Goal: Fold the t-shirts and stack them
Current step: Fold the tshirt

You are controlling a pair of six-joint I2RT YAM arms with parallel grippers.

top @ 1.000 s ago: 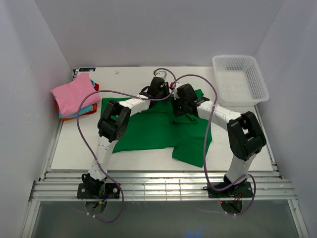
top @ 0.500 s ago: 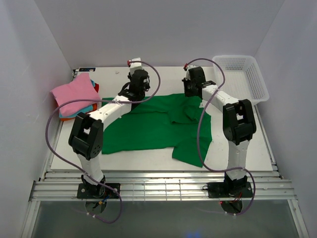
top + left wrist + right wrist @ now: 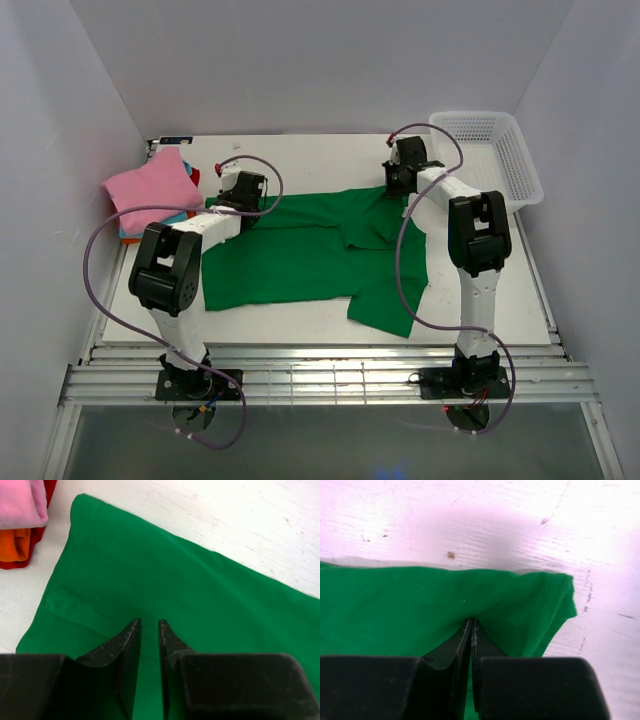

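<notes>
The bright green t-shirt point(image 3: 300, 255) lies spread on the white table. My left gripper point(image 3: 243, 188) hovers low over its far left corner, beside the folded stack. In the left wrist view this gripper point(image 3: 149, 622) shows a narrow gap between its fingers, with flat green cloth point(image 3: 200, 595) under it and nothing pinched. My right gripper point(image 3: 398, 180) is at the shirt's far right corner. In the right wrist view it point(image 3: 471, 621) is shut on a puckered fold of the green cloth point(image 3: 395, 605). The stack of folded t-shirts point(image 3: 150, 188), pink on top, sits at the far left.
A white mesh basket point(image 3: 470, 117) stands at the back right corner. In the left wrist view the stack's pink point(image 3: 20, 500) and orange point(image 3: 15, 550) edges lie just left of the green shirt. White walls enclose the table on three sides.
Both arms have swung apart from the shirt's middle to its far corners. The right gripper has shut on the cloth, the left has narrowed, and the shirt's far edge lies about as wide as before.
</notes>
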